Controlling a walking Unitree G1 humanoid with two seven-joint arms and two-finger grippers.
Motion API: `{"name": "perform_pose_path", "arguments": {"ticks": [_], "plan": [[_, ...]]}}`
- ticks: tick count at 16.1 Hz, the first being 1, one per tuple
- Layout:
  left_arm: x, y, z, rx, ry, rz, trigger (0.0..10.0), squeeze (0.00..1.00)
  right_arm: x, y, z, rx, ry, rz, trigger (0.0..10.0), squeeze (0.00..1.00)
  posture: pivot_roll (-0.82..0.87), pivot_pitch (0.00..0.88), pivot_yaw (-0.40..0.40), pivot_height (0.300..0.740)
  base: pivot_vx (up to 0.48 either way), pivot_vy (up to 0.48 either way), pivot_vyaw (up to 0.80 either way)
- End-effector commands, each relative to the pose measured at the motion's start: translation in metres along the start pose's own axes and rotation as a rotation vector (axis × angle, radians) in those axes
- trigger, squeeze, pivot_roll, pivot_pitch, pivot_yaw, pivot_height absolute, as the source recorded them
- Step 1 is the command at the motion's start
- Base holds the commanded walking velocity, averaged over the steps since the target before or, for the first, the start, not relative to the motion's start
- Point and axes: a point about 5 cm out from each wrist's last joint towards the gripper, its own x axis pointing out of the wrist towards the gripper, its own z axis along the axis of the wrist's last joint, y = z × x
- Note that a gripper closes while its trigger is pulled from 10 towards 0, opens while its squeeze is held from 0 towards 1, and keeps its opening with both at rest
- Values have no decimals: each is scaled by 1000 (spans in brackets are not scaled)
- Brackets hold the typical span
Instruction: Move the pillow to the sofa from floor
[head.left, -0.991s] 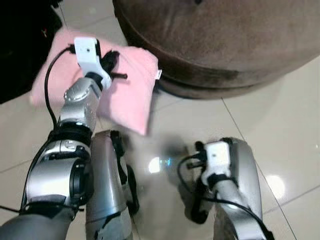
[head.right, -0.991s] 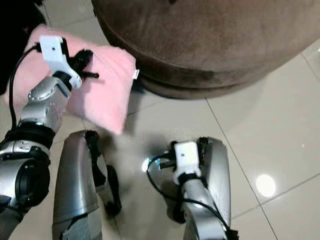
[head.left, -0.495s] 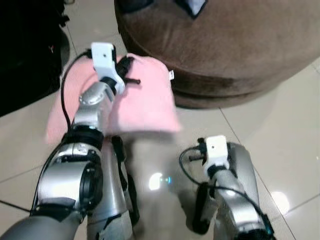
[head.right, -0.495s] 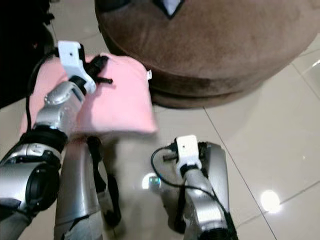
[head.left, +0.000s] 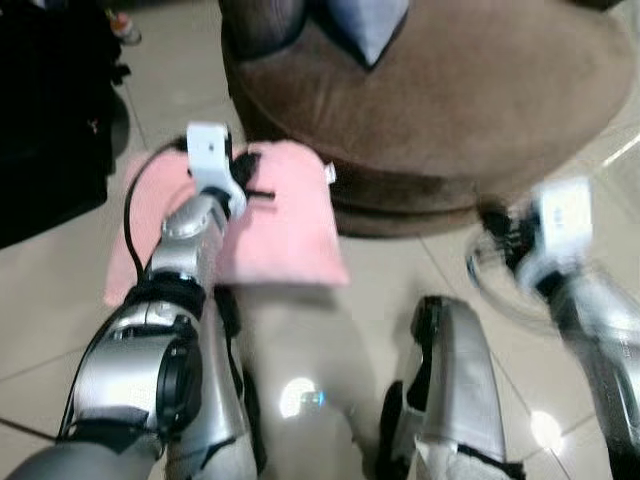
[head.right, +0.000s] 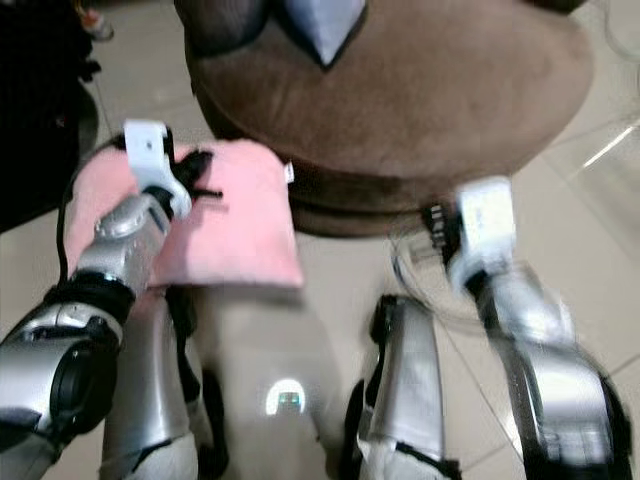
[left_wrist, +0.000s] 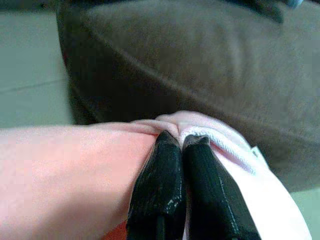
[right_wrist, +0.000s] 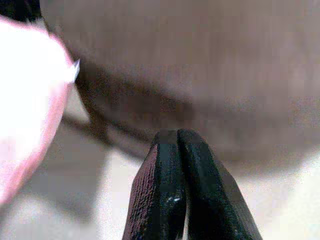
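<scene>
Left gripper (left_wrist: 181, 141) pinches the top edge of one pink pillow (head.left: 280, 225), held off the tiled floor (head.left: 60, 290) just beside the brown sofa (head.left: 470, 100) rim. Right gripper (right_wrist: 176, 137) pressed closed on nothing, near the sofa's base. One grey cushion (head.left: 368, 25) on the seat; bare seat in front of it.

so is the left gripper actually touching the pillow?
Touching. In the left wrist view the left gripper has its fingers closed together, pinching the pink pillow at its seamed edge, fabric bunched at the tips.
</scene>
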Motion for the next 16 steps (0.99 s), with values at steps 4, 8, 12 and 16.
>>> {"name": "perform_pose_path", "arguments": {"ticks": [4,8,12,16], "plan": [[4,-9,5,23,-34,-30,0,0,-21,23,-18,81,87,-5,10000,0,-248,182,-31,443,0,0,0],[7,-13,8,42,-35,-49,0,0,-23,36,-24,71,80,-5,10000,0,-250,182,-23,478,0,0,0],[7,-14,13,50,-60,-70,0,0,-23,49,-45,101,133,4,10000,0,-231,191,-24,523,0,0,0],[10,-21,24,44,-108,-112,0,0,-17,59,-53,103,146,18,10000,0,-215,197,-25,568,0,0,0]]}}
